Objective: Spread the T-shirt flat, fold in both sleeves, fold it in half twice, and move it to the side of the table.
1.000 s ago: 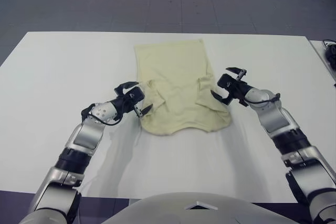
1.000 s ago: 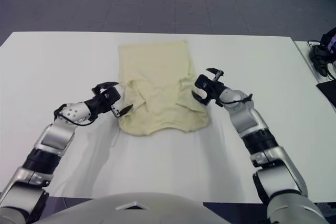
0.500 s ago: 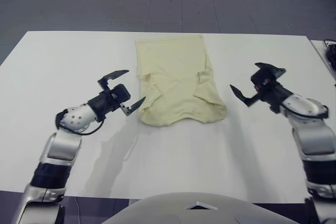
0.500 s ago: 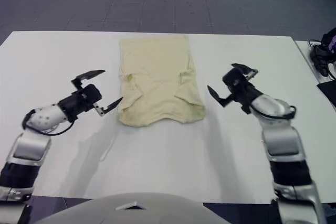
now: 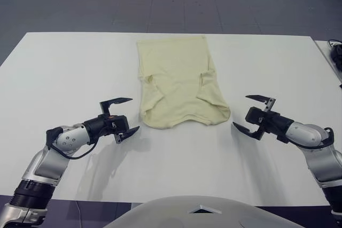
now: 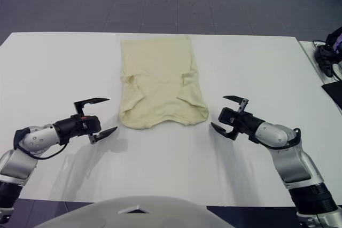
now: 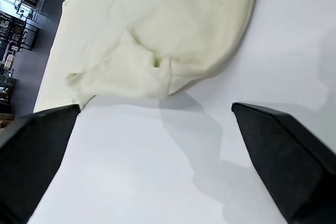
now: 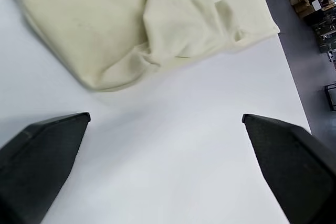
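The cream T-shirt (image 5: pixel 179 81) lies mid-table (image 5: pixel 64 68), long axis running near to far, its near edge just beyond and between the left gripper (image 5: pixel 133 114) and right gripper (image 5: pixel 240 111), both spread open, empty and roughly equidistant.

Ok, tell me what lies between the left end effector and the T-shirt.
Just bare table. In the left eye view the open left end effector sits apart from the T-shirt, nothing between them.
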